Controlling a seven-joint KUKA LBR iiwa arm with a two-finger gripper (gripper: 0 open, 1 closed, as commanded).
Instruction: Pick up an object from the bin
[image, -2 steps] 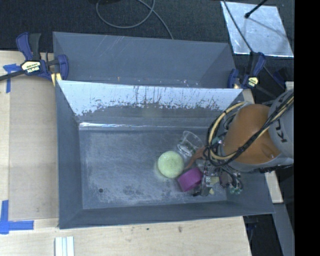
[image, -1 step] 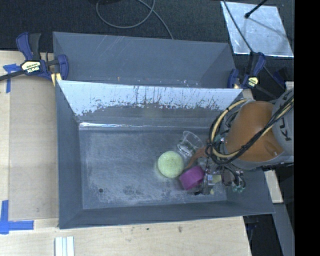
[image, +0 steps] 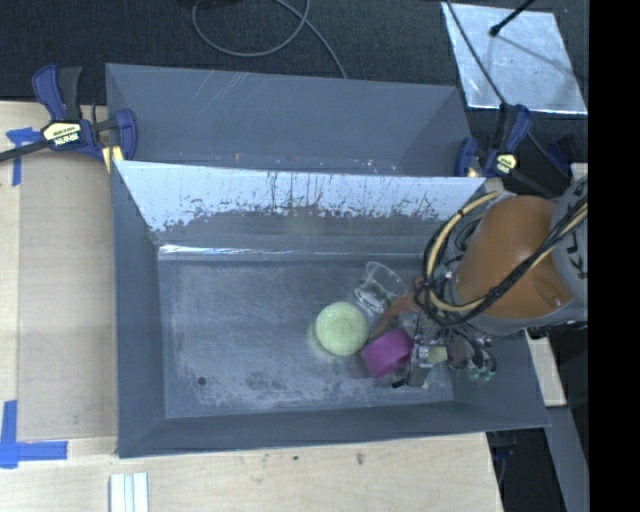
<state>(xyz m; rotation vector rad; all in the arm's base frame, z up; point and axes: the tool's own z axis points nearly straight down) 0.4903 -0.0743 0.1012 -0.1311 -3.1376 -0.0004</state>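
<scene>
My gripper (image: 419, 360) is low in the bin's right front part, right beside a magenta block (image: 383, 352), on that block's right side. A pale green ball (image: 340, 329) lies against the block's left. Behind them sits a clear plastic cup-like piece (image: 374, 286). A small brown thing (image: 401, 304) shows between the clear piece and the gripper, partly hidden by the arm.
The arm with its orange cover and cables comes in over the bin's right wall. The loose things cluster at the right centre of the floor, close to the right slope. The bin's left half is bare grey floor.
</scene>
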